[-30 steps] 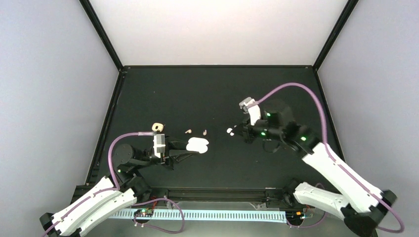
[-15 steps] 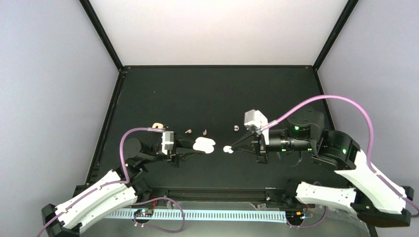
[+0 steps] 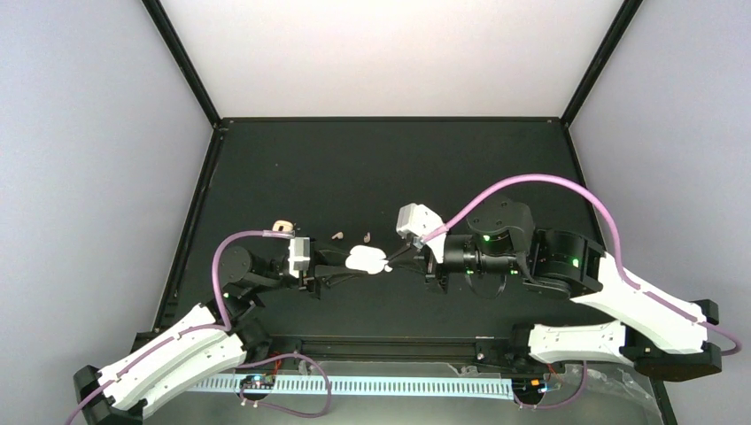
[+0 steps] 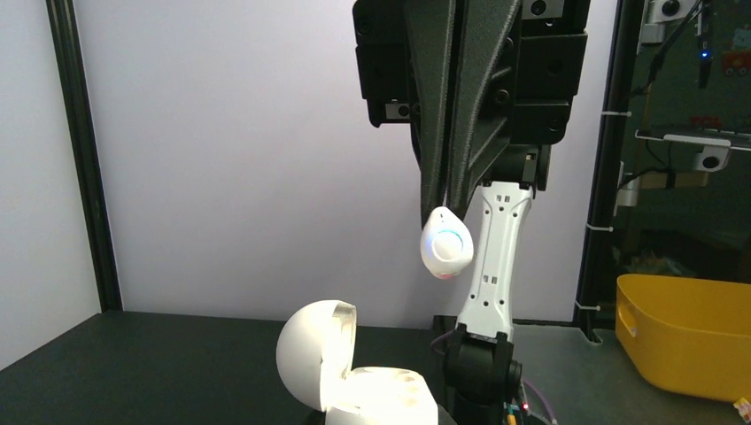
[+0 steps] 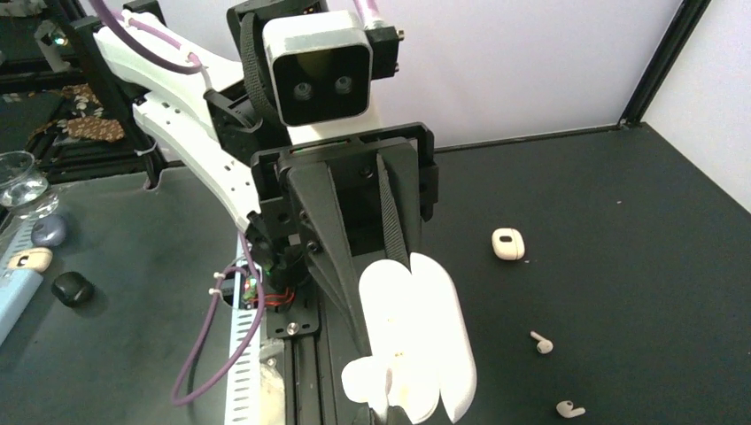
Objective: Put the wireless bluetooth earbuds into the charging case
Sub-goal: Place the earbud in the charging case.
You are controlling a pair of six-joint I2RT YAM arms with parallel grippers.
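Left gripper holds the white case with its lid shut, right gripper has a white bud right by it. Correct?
No: the lid is open. The left wrist view shows it swung up off the white case, with the right gripper pinching a white bud by it. The left gripper does hold the case.

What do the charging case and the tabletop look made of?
Charging case: probably hard moulded plastic, white, smooth satin sheen with soft highlights on the lid. Tabletop: black, matte, no glare; rubber mat or coated board, cannot tell which.
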